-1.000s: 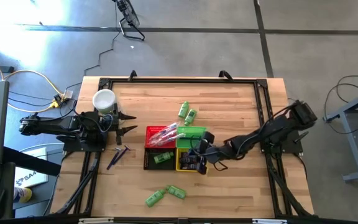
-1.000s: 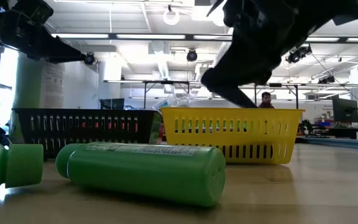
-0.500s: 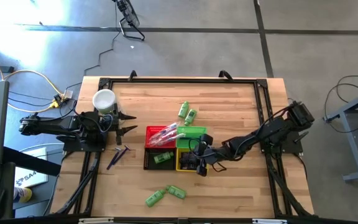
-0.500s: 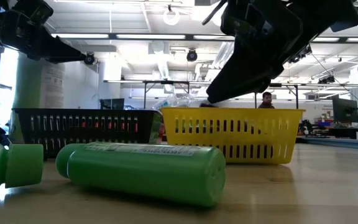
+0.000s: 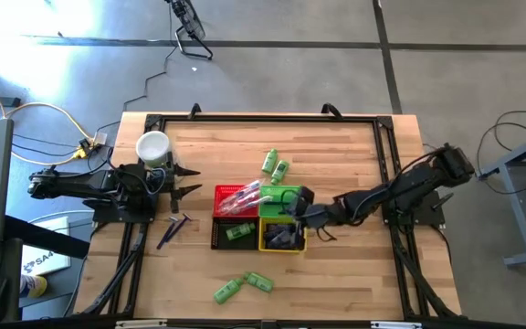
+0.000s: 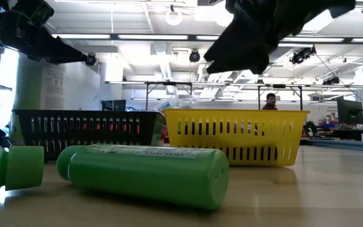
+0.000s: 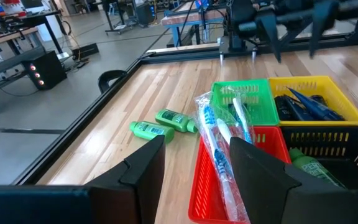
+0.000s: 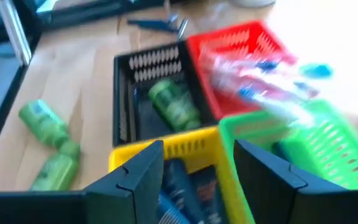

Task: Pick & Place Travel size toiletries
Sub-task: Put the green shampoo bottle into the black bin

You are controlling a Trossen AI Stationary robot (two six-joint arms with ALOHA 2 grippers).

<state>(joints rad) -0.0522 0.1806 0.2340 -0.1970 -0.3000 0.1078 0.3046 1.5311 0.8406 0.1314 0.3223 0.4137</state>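
My right gripper (image 5: 292,203) hangs open and empty over the yellow basket (image 5: 265,238), dark blue tubes (image 8: 180,185) lying in it right below my fingers. Beyond them a green bottle (image 8: 174,103) rests in the black basket (image 8: 124,93), wrapped toothbrushes (image 8: 263,87) span the red basket (image 8: 229,40), two more green bottles (image 8: 50,146) lie loose on the table. Far off, my left gripper (image 5: 186,182) waits open by the white cup (image 5: 152,145)

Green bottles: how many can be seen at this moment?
5: two green bottles on the table beyond the green basket, two near the front edge, one in the black basket. Others may be hidden.
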